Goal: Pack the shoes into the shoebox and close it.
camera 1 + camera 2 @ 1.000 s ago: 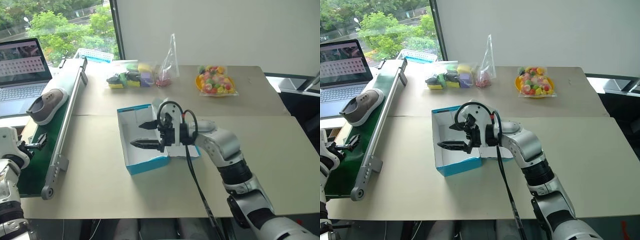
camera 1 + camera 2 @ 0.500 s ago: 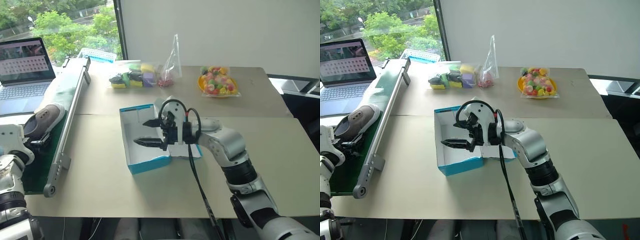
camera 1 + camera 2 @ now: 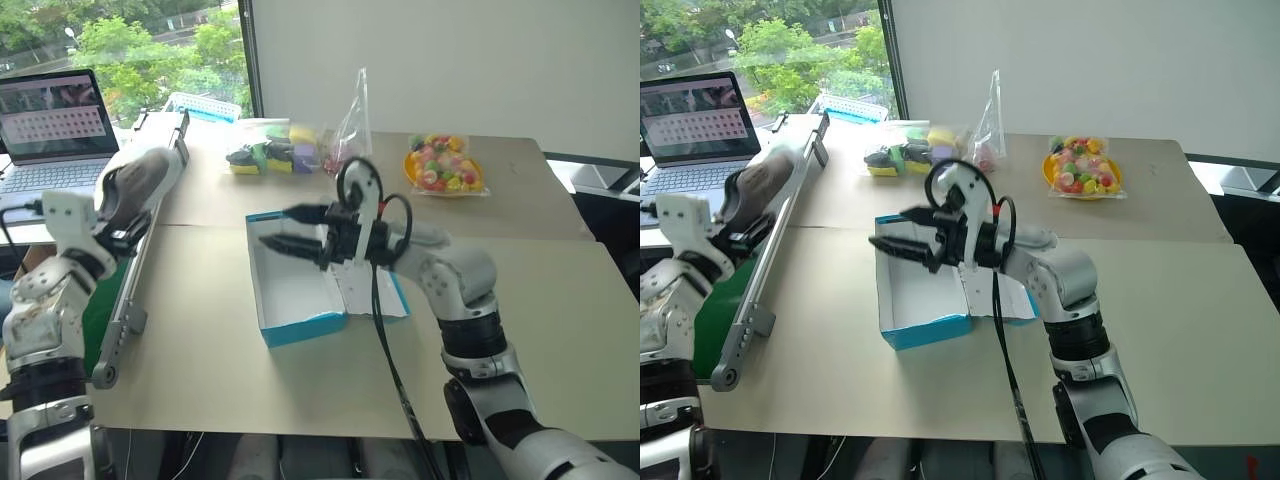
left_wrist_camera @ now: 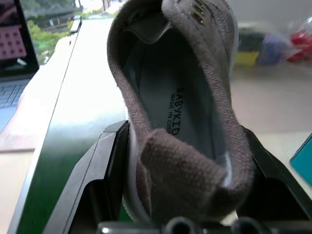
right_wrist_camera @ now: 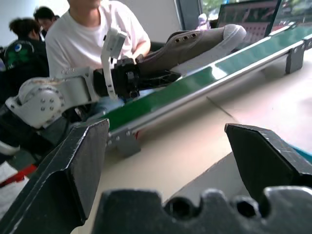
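A beige table (image 3: 560,330) carries the open blue shoebox (image 3: 300,325), white inside, with a green conveyor belt (image 3: 715,310) along the table's left edge and a laptop (image 3: 50,125) beyond it. Above the belt, the left gripper (image 3: 125,238) is clamped on the heel of a grey canvas sneaker (image 3: 135,185), lifted clear of the belt, toe pointing away. The right gripper (image 3: 290,228) hovers over the shoebox's far left corner, jaws spread wide and holding nothing
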